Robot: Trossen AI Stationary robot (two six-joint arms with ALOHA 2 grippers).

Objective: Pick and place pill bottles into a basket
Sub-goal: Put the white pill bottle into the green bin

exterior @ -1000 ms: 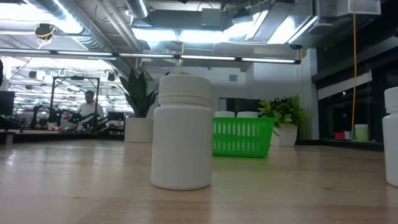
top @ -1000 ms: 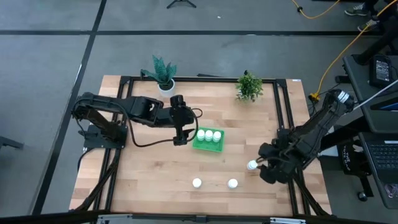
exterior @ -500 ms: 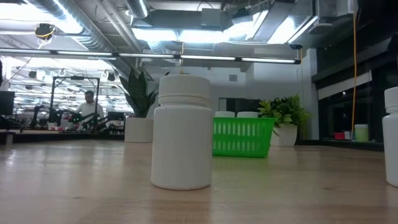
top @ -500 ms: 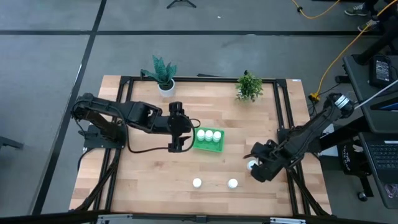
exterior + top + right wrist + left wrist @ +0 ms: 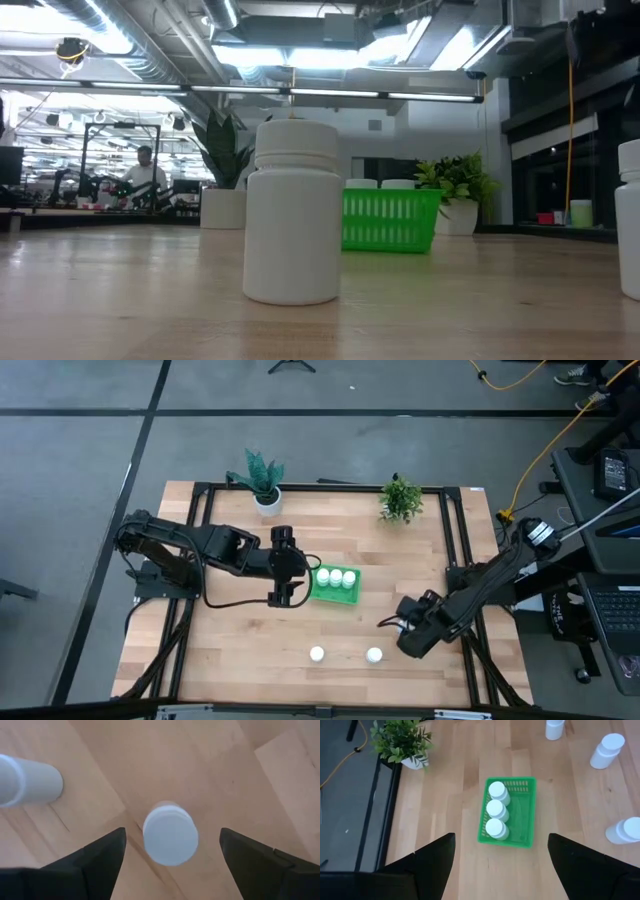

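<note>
The green basket (image 5: pixel 333 586) stands mid-table with three white pill bottles (image 5: pixel 495 812) upright in a row along one side. Two more bottles (image 5: pixel 316 654) (image 5: pixel 373 654) stand near the front edge. My right gripper (image 5: pixel 398 626) is open over a third loose bottle (image 5: pixel 170 835), which stands upright on the table; its fingers (image 5: pixel 100 860) stand on either side of the cap with a gap on each side. The gripper hides this bottle in the high view. My left gripper (image 5: pixel 286 598) is open and empty just left of the basket, above the table.
Two potted plants (image 5: pixel 262 478) (image 5: pixel 400 500) stand at the table's far edge. In the low view one bottle (image 5: pixel 293 215) stands close in front of the basket (image 5: pixel 390 220). Bare wood lies between the basket and the front bottles.
My right gripper has come down and now covers the loose bottle at the right, which has stayed in place. My left gripper has drawn back a little from the basket, toward the near-left.
</note>
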